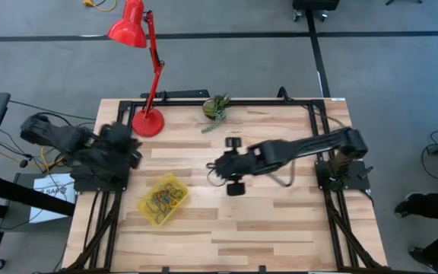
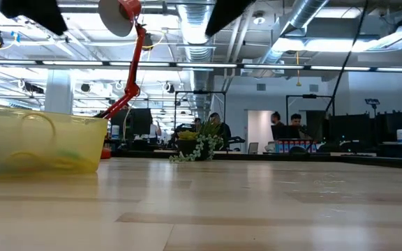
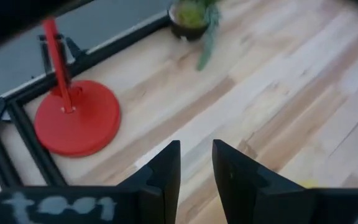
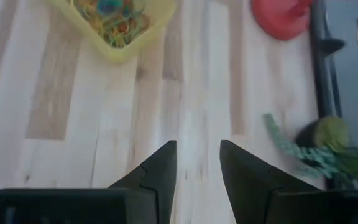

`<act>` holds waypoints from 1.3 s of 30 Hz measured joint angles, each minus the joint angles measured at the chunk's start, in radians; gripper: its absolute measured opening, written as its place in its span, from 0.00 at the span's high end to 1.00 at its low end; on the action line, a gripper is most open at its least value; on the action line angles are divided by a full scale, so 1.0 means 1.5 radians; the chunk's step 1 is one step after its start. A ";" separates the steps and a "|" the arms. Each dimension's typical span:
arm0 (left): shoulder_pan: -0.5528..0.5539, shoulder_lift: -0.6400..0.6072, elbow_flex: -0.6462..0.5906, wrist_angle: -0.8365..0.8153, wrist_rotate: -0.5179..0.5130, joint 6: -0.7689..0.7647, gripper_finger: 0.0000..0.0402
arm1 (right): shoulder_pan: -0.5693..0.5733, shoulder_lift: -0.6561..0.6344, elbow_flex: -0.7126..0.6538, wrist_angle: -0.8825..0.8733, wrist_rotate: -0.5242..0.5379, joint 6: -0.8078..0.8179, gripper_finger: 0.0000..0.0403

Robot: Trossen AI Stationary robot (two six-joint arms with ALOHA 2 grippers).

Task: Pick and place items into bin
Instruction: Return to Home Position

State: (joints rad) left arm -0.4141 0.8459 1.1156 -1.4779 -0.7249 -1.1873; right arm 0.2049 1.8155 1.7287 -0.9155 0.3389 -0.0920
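Note:
The yellow translucent bin (image 1: pixel 162 199) rests flat on the table left of centre; it shows too in the low view (image 2: pixel 37 145) and the right wrist view (image 4: pixel 120 46). Coloured rubber-band loops (image 1: pixel 166 198) lie heaped inside it (image 4: pixel 107 15). I see no loops loose on the wood. My right gripper (image 1: pixel 213 168) hangs over mid-table, right of the bin and pointing toward it, fingers open and empty (image 4: pixel 197 158). My left gripper (image 1: pixel 130 151) is above the table's left edge, near the lamp base, fingers narrowly open and empty (image 3: pixel 196 162).
A red desk lamp stands on its round base (image 1: pixel 147 122) at the far left of the table (image 3: pixel 76 118). A small green potted plant (image 1: pixel 216 107) sits at the far edge, centre (image 2: pixel 201 146). Bare wood stretches across the near and right parts of the table (image 1: pixel 280 221).

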 joint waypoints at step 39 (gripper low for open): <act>-0.087 -0.561 -0.551 0.858 0.137 0.611 0.80 | -0.111 -0.835 -0.976 0.645 -0.267 0.058 0.71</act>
State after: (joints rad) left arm -0.5442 0.0040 0.2893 -0.1915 -0.5198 -0.2709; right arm 0.0377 0.5634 0.2652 0.0526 -0.0614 -0.0057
